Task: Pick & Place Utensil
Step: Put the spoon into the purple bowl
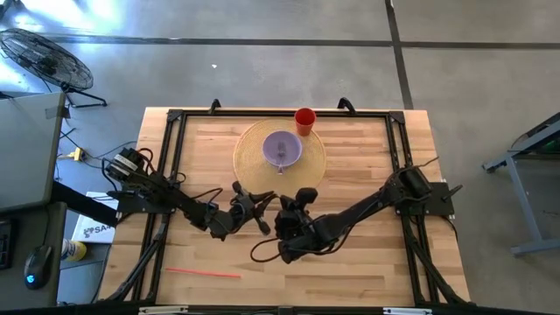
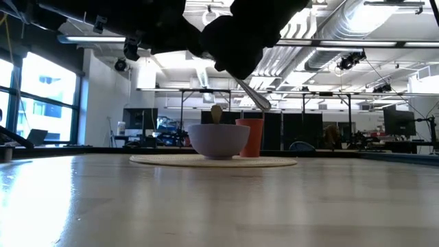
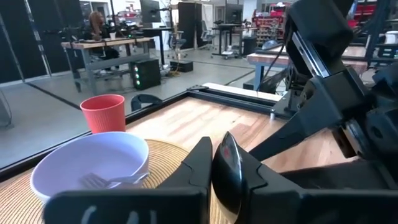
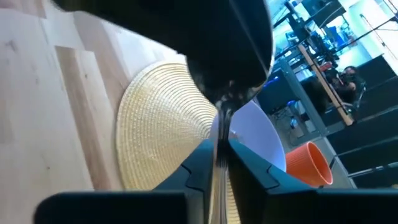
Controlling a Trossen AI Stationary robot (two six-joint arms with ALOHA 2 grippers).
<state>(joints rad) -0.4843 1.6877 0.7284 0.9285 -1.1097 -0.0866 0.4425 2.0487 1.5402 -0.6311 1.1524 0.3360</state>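
Note:
A metal spoon is up in the air between my two grippers, above the middle of the table. In the left wrist view its dark shiny bowl [image 3: 227, 168] stands between my left gripper's [image 3: 229, 186] fingers. In the right wrist view its thin handle [image 4: 219, 140] runs between my right gripper's [image 4: 221, 171] fingers. In the high view my left gripper [image 1: 256, 210] and right gripper [image 1: 284, 216] meet tip to tip, on the near side of the woven mat [image 1: 249, 140]. A lavender bowl [image 1: 282, 149] with a fork [image 3: 102, 182] in it sits on the mat. My left gripper has the spoon's bowl end [image 3: 225, 155] pinched between its two fingers, edge-on, and lifted clear of the table. My right gripper has the spoon's handle [image 4: 217, 149] pinched between its two fingers, which lie roughly along it. One end of the spoon [image 2: 255, 98] slants down below the grippers, clear of the table.
A red cup [image 1: 304, 120] stands at the mat's far edge, beside the bowl. A thin red straw [image 1: 203, 273] lies near the table's near-left edge. Black frame rails [image 1: 171, 149] run along the left, far and right sides of the table. Bare wood shows near and right.

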